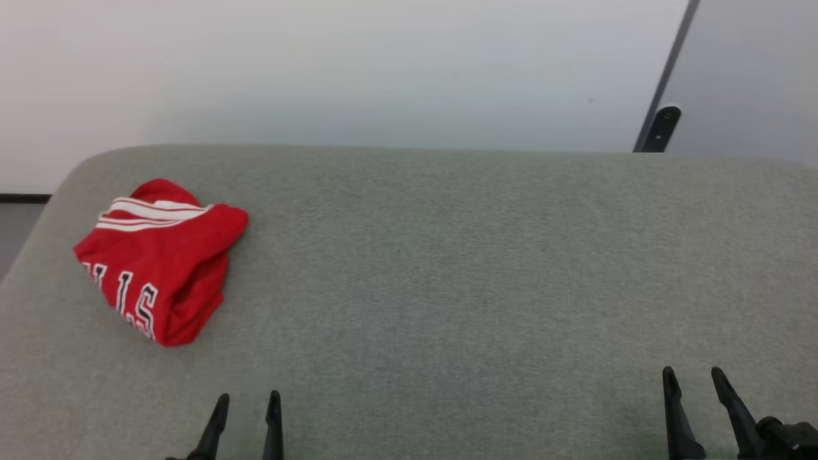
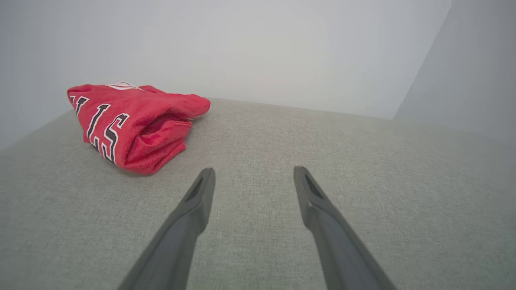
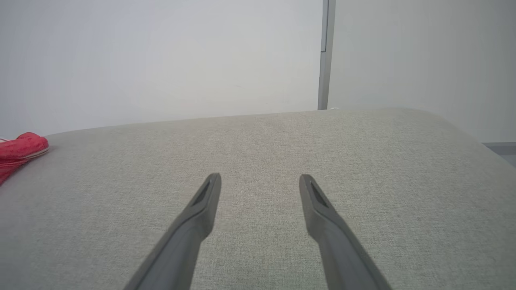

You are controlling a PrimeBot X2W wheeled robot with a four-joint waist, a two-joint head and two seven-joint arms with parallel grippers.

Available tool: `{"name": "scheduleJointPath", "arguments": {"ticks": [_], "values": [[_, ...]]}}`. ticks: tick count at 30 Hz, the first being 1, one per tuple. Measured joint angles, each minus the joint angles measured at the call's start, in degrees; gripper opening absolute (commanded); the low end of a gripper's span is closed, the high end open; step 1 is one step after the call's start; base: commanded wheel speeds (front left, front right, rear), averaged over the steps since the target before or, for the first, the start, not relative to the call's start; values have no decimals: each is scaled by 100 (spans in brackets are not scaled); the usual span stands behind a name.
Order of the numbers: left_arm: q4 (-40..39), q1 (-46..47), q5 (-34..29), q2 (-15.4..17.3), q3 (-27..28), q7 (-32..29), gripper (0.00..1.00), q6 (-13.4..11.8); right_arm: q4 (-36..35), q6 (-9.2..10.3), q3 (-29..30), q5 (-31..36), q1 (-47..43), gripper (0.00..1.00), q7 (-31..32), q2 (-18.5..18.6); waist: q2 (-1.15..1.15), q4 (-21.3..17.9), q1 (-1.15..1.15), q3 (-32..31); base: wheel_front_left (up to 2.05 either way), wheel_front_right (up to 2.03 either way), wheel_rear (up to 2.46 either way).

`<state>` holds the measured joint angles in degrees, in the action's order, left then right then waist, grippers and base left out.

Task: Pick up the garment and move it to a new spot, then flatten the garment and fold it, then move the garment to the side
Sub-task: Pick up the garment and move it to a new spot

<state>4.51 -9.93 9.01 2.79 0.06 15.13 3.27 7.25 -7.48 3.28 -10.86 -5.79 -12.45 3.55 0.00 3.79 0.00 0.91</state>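
Observation:
The garment point(image 1: 160, 259), a red jersey with white striped trim and black white-outlined letters, lies bunched in a compact heap at the far left of the grey fabric surface point(image 1: 447, 268). In the left wrist view the garment point(image 2: 133, 125) sits ahead and to the left of my left gripper point(image 2: 254, 173), apart from it. My left gripper point(image 1: 248, 401) stands open and empty at the lower left of the head view. My right gripper point(image 1: 691, 374) is open and empty at the lower right, far from the garment. One red edge of the garment point(image 3: 18, 151) shows at the left border of the right wrist view, where the right gripper point(image 3: 260, 179) hovers over bare fabric.
The grey surface has a rounded far edge point(image 1: 409, 148) against a pale wall point(image 1: 383, 64). A dark strip with a black fitting point(image 1: 661, 124) runs up the wall at the back right. Dark floor point(image 1: 19, 217) shows past the left corner.

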Motion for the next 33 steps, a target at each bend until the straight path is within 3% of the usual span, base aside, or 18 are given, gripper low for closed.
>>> {"name": "scheduleJointPath", "arguments": {"ticks": [7,20,25,33], "values": [[49,-38,159,1,-30,0,100,-62,-15,0,-114,-27,-72,100,12,44,0,381,0,-41,0,0,0],[90,-163,249,3,-31,0,100,-152,7,0,-647,-123,8,100,124,183,0,1752,0,-142,0,0,0],[-252,-320,553,11,56,1,100,-455,14,-1,-1237,-244,506,100,253,377,0,2324,0,-98,0,0,0],[-632,-497,806,9,25,0,100,-835,268,-1,-1815,-466,1020,100,313,613,0,2616,0,153,0,0,0]]}}
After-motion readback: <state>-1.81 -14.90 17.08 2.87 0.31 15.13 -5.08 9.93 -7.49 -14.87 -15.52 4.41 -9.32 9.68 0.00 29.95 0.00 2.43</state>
